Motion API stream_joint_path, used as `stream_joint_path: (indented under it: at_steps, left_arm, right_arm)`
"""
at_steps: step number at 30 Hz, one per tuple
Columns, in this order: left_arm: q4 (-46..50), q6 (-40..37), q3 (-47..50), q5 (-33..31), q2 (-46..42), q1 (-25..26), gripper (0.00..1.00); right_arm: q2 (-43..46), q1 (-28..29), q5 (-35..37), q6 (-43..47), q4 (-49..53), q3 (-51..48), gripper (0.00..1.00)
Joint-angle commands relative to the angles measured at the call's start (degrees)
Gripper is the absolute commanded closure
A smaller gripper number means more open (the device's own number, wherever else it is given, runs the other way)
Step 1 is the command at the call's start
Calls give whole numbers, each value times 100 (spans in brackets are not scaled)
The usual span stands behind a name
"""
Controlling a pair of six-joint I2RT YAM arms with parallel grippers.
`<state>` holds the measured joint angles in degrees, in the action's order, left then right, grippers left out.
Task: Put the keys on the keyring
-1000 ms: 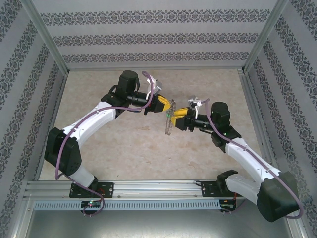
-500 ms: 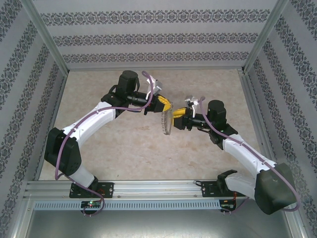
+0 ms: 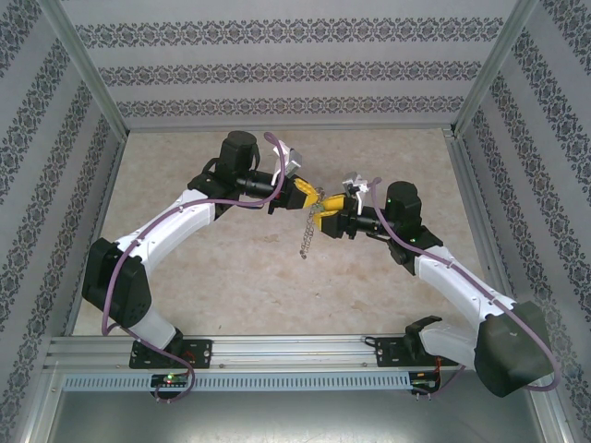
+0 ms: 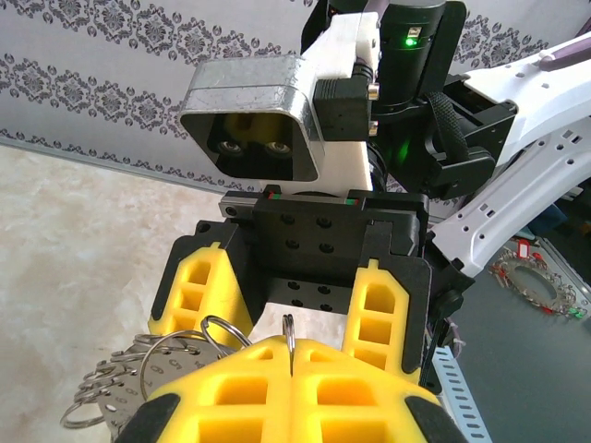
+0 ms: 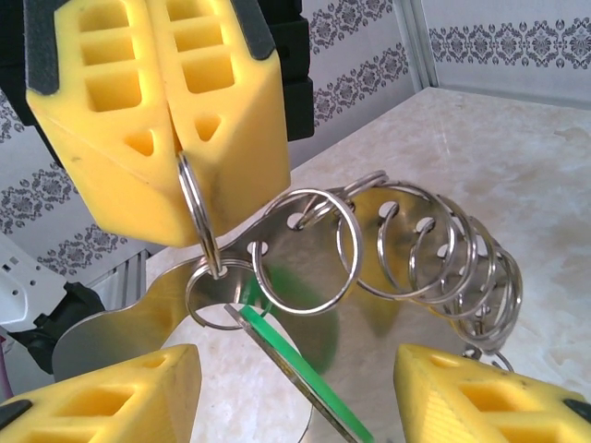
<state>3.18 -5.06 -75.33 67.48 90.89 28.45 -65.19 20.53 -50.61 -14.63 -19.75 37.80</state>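
Beige tabletop (image 3: pixel 231 286) bare, open room all round; patterned walls (image 3: pixel 277 69) on three sides. Left gripper (image 3: pixel 311 194) clamped on keyring (image 3: pixel 307 235). Right gripper (image 3: pixel 323 212) jaws wide, holding nothing, green key (image 5: pixel 305 369) between them.

Glossy polished metal keyring (image 5: pixel 399 281); matt yellow plastic left end effector (image 5: pixel 175 152).

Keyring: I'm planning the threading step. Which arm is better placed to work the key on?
Right, probably. The left gripper is shut on the keyring, holding it up; the right gripper is open, with the green key just ahead.
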Motion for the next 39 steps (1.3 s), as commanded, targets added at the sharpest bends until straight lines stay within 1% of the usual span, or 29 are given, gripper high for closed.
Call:
stream_joint_path:
  at_steps: [1, 3, 6, 11, 16, 19, 29, 35, 36, 37, 38, 39]
  left_arm:
    - [-117, -13, -87, 254, -235, 49, 100]
    - [-117, -11, -96, 256, -247, 51, 100]
    - [-121, -12, -104, 257, -253, 48, 100]
    - [-107, -13, -109, 240, -259, 52, 100]
    - [-104, -21, -96, 212, -290, 49, 100]
    - [-99, -21, -94, 194, -295, 47, 100]
    - [-114, -39, -78, 141, -321, 47, 100]
    - [-153, -8, -34, 142, -327, 51, 100]
    - [-152, -12, -34, 141, -333, 47, 100]
    - [-152, -8, -30, 136, -332, 46, 100]
    - [-156, -11, -30, 131, -328, 52, 100]
    - [-156, -13, -26, 133, -328, 53, 100]
  right_arm:
    - [10, 73, -63, 154, -121, 183, 43]
    - [-12, 94, -76, 149, -134, 207, 44]
    - [-70, 118, -131, 154, -139, 235, 52]
    - [-100, 161, -160, 154, -146, 232, 70]
    - [-51, 171, -155, 145, -101, 202, 93]
    - [4, 166, -116, 125, -99, 150, 100]
    - [300, 158, 93, 126, 132, 98, 100]
    - [288, 153, 74, 127, 190, 130, 100]
    - [268, 153, 32, 125, 192, 131, 98]
    - [265, 153, 45, 108, 191, 131, 77]
    - [289, 144, 83, 85, 188, 115, 64]
    - [331, 128, 100, 68, 188, 97, 62]
